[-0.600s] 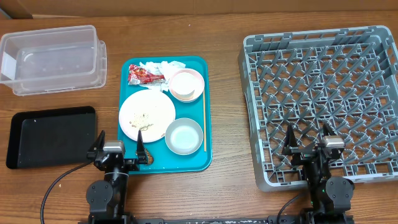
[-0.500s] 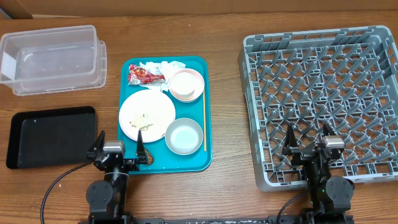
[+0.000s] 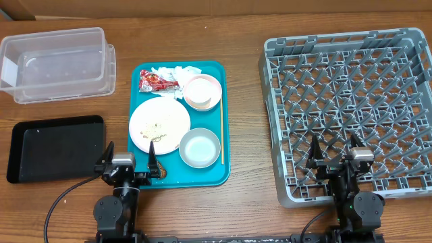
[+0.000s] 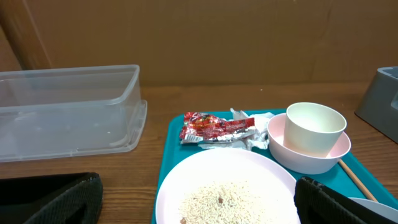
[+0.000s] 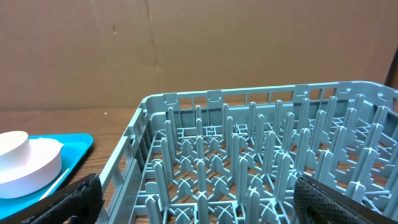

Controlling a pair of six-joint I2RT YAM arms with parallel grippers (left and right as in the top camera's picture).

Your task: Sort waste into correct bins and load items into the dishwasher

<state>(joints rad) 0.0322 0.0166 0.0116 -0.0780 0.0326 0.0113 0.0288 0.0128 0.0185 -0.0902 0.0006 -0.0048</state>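
Note:
On the teal tray (image 3: 214, 172) lie a pale plate (image 3: 159, 123) of rice-like crumbs (image 4: 227, 200), a red-and-white wrapper (image 3: 156, 82) (image 4: 214, 127), crumpled tissue (image 3: 172, 71), a pink bowl (image 3: 212, 98) (image 4: 309, 158) holding a whitish cup (image 4: 314, 127), a white bowl (image 3: 200, 148) and a thin stick (image 3: 221, 131). A small brown lump (image 3: 160, 173) sits at the tray's near edge. The grey dish rack (image 3: 351, 111) (image 5: 261, 162) is empty. My left gripper (image 3: 129, 150) (image 4: 193, 205) stands open just short of the plate. Over the rack's near edge, my right gripper (image 3: 333, 145) (image 5: 199, 202) is open and holds nothing.
A clear plastic tub (image 3: 54, 64) (image 4: 62, 112) stands at the back left, and a shallow black tray (image 3: 57, 148) lies in front of it, beside my left gripper. Brown cardboard walls close off the far side of the wooden table.

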